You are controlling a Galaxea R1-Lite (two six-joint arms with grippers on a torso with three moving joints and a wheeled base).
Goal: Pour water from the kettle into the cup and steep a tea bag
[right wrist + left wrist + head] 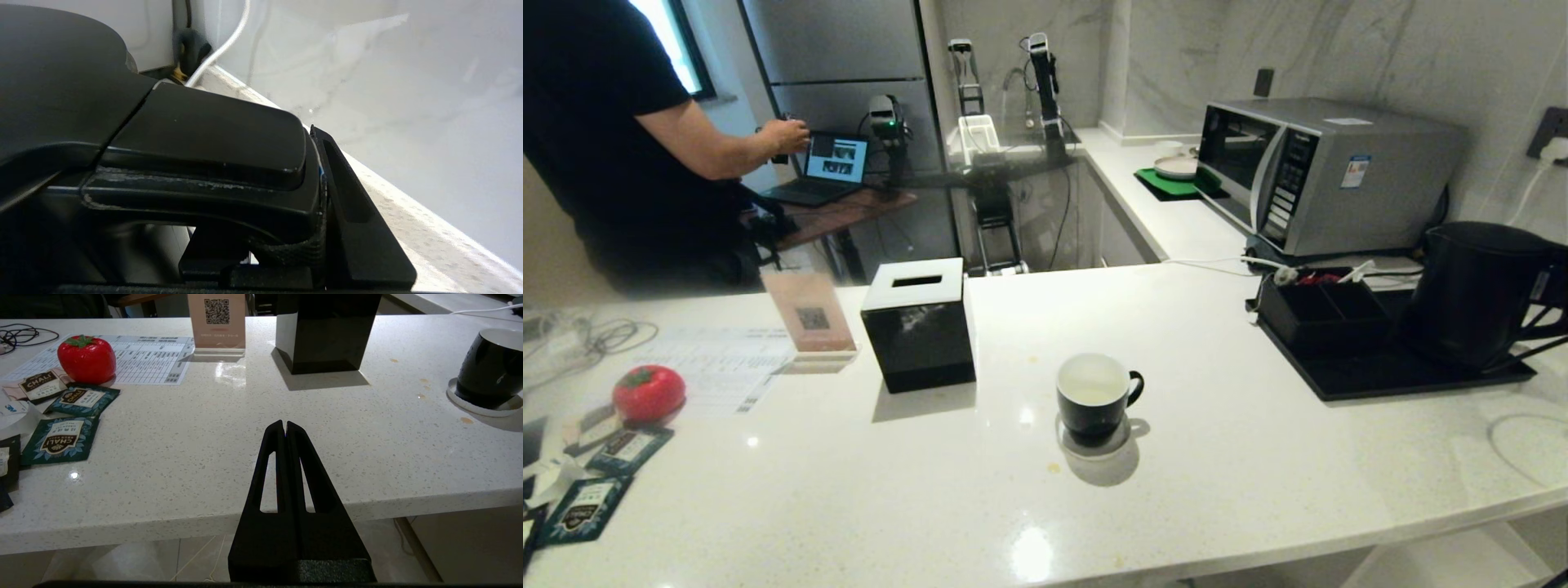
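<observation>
Left tool (285,428): fingers closed, empty, parked at the near edge of the surface (1217,457). Cup (1094,396): upright on a white coaster at mid-surface, holding a pale pool of water (1089,395). Right tool (322,179): clamped on the kettle (1474,290) handle, kettle upright on the black tray (1380,376) at far right.

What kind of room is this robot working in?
Most likely a kitchen or office pantry. A microwave stands on a pale stone counter, a black kettle sits on a tray beside it, and what looks like a fridge stands behind.
</observation>
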